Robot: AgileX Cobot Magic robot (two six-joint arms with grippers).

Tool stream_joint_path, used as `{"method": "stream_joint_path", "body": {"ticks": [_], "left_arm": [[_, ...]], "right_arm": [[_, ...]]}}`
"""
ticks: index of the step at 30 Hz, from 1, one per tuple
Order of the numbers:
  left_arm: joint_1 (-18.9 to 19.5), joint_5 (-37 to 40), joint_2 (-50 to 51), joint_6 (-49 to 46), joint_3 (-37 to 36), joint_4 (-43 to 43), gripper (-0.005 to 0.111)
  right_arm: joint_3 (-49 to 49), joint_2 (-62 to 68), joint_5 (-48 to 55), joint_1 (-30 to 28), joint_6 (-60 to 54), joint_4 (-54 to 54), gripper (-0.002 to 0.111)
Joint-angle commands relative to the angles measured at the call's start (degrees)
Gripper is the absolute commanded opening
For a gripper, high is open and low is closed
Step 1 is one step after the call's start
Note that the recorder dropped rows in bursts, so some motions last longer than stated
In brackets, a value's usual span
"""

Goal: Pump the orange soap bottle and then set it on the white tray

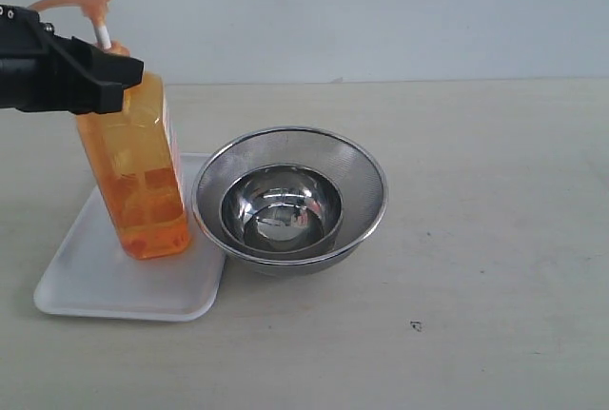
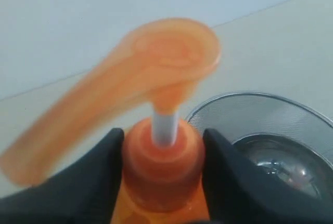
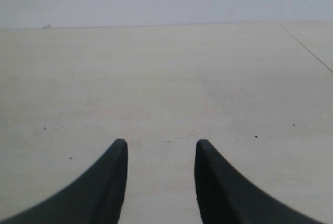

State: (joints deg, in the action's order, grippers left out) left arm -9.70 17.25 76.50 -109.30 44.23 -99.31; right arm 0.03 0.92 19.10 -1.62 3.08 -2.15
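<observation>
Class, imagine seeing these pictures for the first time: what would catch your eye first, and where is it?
The orange soap bottle stands out, standing on the white tray at the left, the left gripper clamped around its neck. Beside it sits a shiny steel bowl nested in a mesh strainer, at the tray's right edge.

white tray [image 1: 86, 282]: flat, low rim, surface's 8 o'clock | orange soap bottle [image 1: 138, 172]: translucent, pump raised on white stem, leaning slightly toward 11 o'clock, base on tray's 3 o'clock side
</observation>
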Motion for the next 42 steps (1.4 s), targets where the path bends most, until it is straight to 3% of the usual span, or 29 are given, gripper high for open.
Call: {"method": "stream_joint_path", "body": {"ticks": [1,7,10,18,34,37,42], "left_arm": [[-0.1,2.2,-0.5,-3.9,1.1,-0.6,0.005],[0.9,6.1,-0.5,-6.4,1.1,-0.6,0.005],[4.1,14.5,-0.1,-8.0,1.1,-0.6,0.005],[10.7,23.0,-0.1,-5.7,1.1,0.0,0.005],[11.5,21.7,6.2,-11.2,1.1,-0.6,0.005],[14.5,24.7,6.2,-12.1,1.1,-0.6,0.005],[15.8,26.5,6.2,-12.9,1.1,-0.6,0.005]], "right_arm": [[0.0,-0.2,-0.2,-0.1,-0.2,0.1,0.038],[0.0,-0.2,-0.2,-0.1,-0.2,0.1,0.038],[0.0,-0.2,-0.2,-0.1,-0.2,0.1,0.038],[0.0,-0.2,-0.2,-0.1,-0.2,0.1,0.038],[0.0,-0.2,-0.2,-0.1,-0.2,0.1,0.038],[0.0,-0.2,-0.2,-0.1,-0.2,0.1,0.038],[0.0,-0.2,-0.2,-0.1,-0.2,0.1,0.038]]}}
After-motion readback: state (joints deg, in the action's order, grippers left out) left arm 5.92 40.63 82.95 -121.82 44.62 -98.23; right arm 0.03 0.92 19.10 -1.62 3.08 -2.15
